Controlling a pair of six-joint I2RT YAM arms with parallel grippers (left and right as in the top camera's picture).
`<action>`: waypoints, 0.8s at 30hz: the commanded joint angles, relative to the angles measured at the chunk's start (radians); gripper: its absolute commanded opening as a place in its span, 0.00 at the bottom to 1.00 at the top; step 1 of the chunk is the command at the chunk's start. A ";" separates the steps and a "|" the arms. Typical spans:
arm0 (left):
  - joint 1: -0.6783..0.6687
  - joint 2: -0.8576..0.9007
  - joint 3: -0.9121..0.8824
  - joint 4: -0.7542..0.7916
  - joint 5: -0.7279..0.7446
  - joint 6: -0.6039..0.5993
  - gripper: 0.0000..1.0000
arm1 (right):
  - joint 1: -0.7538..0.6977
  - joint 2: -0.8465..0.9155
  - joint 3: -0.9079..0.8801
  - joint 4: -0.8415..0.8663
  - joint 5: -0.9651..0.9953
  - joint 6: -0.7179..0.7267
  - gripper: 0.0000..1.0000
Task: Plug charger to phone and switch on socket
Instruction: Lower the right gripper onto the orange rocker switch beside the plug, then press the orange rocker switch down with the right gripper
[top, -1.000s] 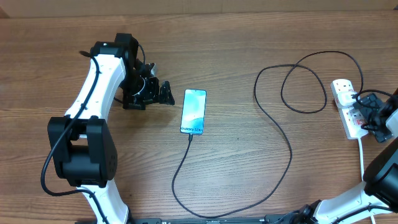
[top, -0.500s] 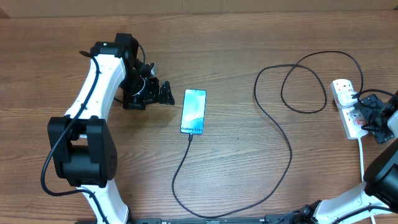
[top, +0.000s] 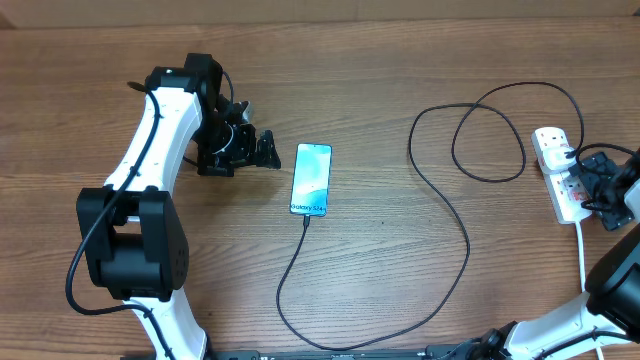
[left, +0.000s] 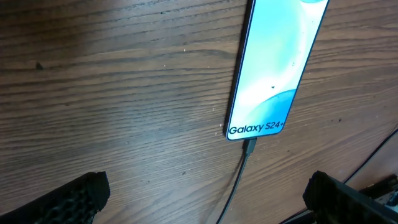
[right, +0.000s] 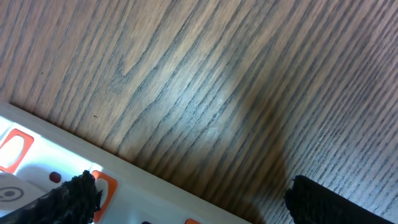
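The phone (top: 311, 179) lies flat mid-table, blue screen up, and also fills the top of the left wrist view (left: 277, 65). The black charger cable (top: 440, 200) is plugged into its lower end (left: 249, 147), curves down and right, loops and runs to the white socket (top: 560, 175) at the right edge. My left gripper (top: 268, 151) is open and empty just left of the phone's top. My right gripper (top: 592, 182) is open over the socket. In the right wrist view one fingertip rests by a red switch (right: 102, 186) on the strip (right: 37, 155).
The socket's white lead (top: 584, 250) runs down toward the front edge at the right. The cable forms a large loop (top: 487, 140) left of the socket. Bare wooden tabletop (top: 400, 70) surrounds everything.
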 joint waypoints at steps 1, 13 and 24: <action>-0.006 -0.011 0.006 0.001 -0.003 -0.014 1.00 | 0.013 0.024 -0.027 -0.045 -0.056 -0.061 0.97; -0.006 -0.011 0.006 0.001 -0.003 -0.014 1.00 | 0.013 0.025 -0.027 -0.064 -0.056 -0.071 0.97; -0.006 -0.011 0.006 0.001 -0.003 -0.014 1.00 | 0.013 0.025 -0.027 -0.083 -0.070 -0.075 0.96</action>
